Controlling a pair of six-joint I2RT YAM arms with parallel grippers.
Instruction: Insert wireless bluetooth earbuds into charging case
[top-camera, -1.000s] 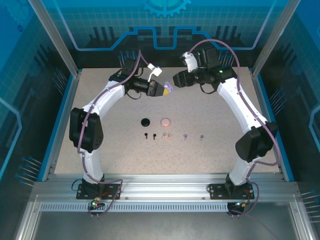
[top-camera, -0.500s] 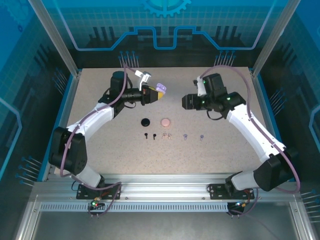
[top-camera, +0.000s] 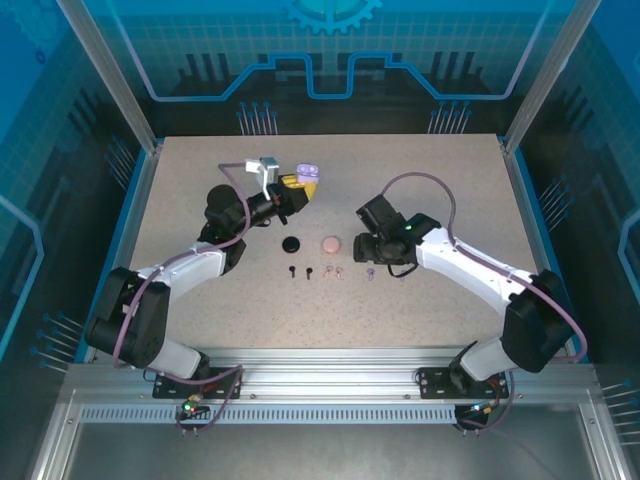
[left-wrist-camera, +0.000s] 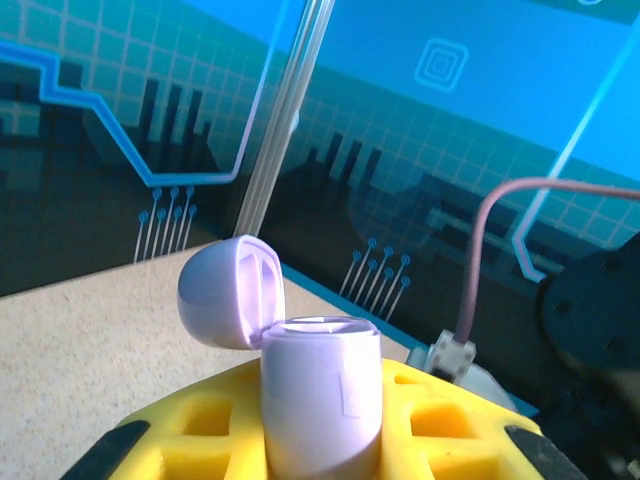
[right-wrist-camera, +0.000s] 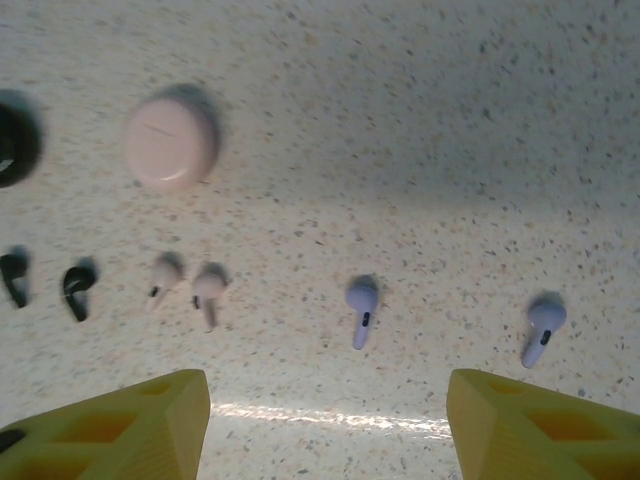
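wireless bluetooth earbuds (right-wrist-camera: 361, 305) lie loose in a single row across the middle of the speckled worktop (top-camera: 450, 180), running roughly parallel to its near edge: the black pair (right-wrist-camera: 76, 288) at the left end, the pale pink pair (right-wrist-camera: 209, 292) next, the lilac pair (right-wrist-camera: 543, 325) at the right with a wider gap between its two pieces. just to the far-edge side of the row sit a closed round pink case (right-wrist-camera: 170, 143) and a black case (top-camera: 291, 244), side by side and apart from the buds. the right gripper (right-wrist-camera: 327, 400) hangs low over the lilac end of the row, its yellow fingers spread wide with nothing between them. over the far middle of the worktop, the left gripper (top-camera: 292, 186) is clamped narrow around the body of the lilac charging case (left-wrist-camera: 320, 390), held clear of the surface and upright, its domed lid (left-wrist-camera: 230, 290) flipped back on the hinge and the top of the case open.
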